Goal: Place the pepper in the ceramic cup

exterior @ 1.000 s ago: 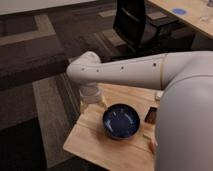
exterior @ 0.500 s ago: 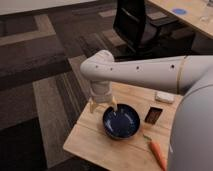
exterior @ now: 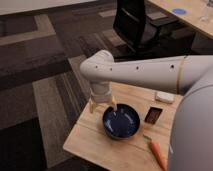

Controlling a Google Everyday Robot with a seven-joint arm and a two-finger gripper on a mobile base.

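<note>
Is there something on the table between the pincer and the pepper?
Yes. The dark blue bowl sits between them. The open pincer hangs at the bowl's far-left rim, and the pepper lies past its near-right side, at the table's front edge. The pincer would likely have to pass over the bowl.

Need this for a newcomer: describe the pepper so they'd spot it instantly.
On the wooden table, the open end effector hangs at the left rim of the dark blue bowl. Right of the bowl, at the near edge, lies the pepper: slim, orange-red, unlike the dark rectangular packet behind it.
</note>
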